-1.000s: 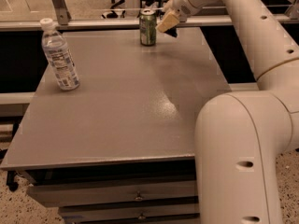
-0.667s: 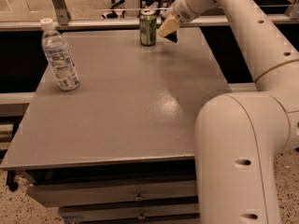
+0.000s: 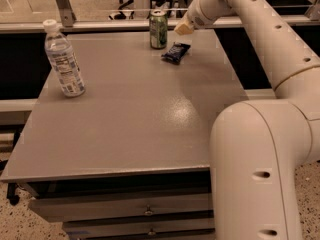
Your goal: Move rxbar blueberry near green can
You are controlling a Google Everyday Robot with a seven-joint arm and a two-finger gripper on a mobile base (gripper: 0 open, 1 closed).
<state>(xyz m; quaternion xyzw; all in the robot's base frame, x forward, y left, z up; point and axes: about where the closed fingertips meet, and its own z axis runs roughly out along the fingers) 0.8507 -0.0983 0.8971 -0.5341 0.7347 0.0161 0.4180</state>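
One rxbar blueberry (image 3: 176,52) near green can (image 3: 158,30); end effector (image 3: 183,28) just above, grip unclear.

The green can (image 3: 158,29), slim and green-and-silver with a silver top, stands upright near the far edge of the table (image 3: 125,114). Just to its right and slightly nearer the camera lies the rxbar blueberry (image 3: 176,52), a small dark navy wrapper, flat and angled diagonally, not touching the can. The gripper (image 3: 183,29) hangs above the bar.
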